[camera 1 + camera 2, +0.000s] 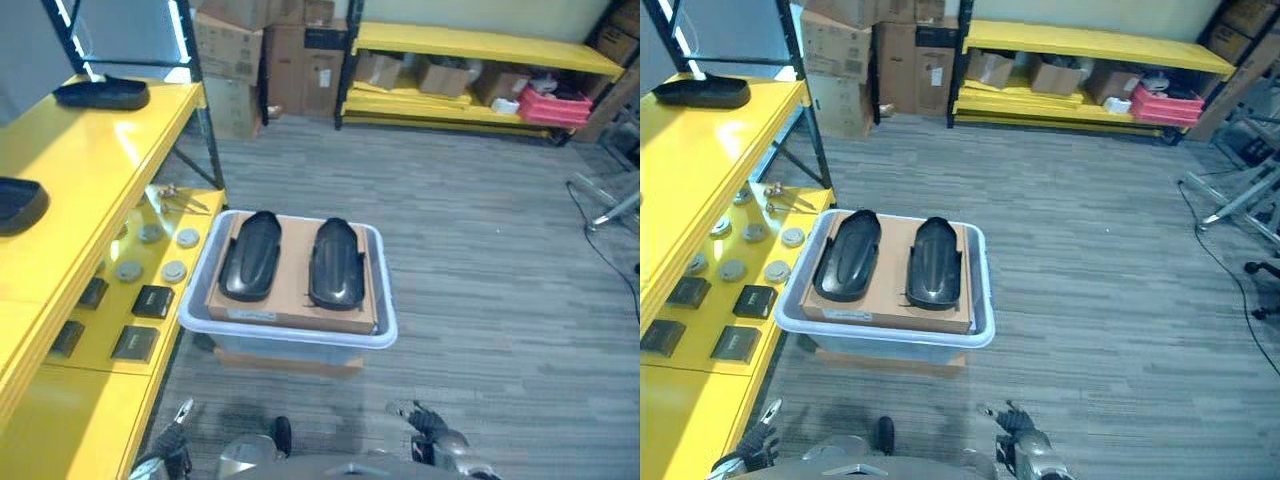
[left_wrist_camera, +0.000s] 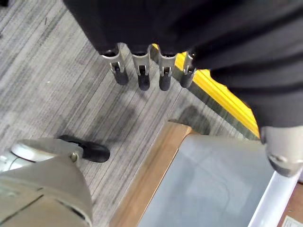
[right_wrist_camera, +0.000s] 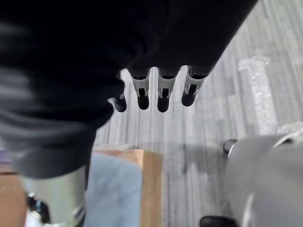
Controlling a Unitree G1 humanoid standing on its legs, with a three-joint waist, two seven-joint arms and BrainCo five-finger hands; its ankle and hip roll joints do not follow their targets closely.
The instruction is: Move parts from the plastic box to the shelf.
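Observation:
A pale plastic box (image 1: pixel 290 336) stands on the floor beside the yellow shelf (image 1: pixel 80 170). A brown cardboard box sits inside it and carries two long black parts, one on the left (image 1: pixel 250 255) and one on the right (image 1: pixel 335 262). Two more black parts rest on the shelf's top level, one far back (image 1: pixel 102 94) and one nearer (image 1: pixel 18 203). My left hand (image 1: pixel 168 455) hangs low at the box's near left, fingers (image 2: pixel 141 71) straight and holding nothing. My right hand (image 1: pixel 435 432) hangs low at the near right, its fingers (image 3: pixel 163 92) likewise straight and holding nothing.
The shelf's lower level (image 1: pixel 110 385) holds round grey discs (image 1: pixel 150 235) and flat black squares (image 1: pixel 152 300). A wooden base (image 2: pixel 151 175) sits under the box. Cardboard boxes (image 1: pixel 235 60) and a second yellow rack (image 1: pixel 480 45) with a red crate (image 1: pixel 555 105) line the back wall.

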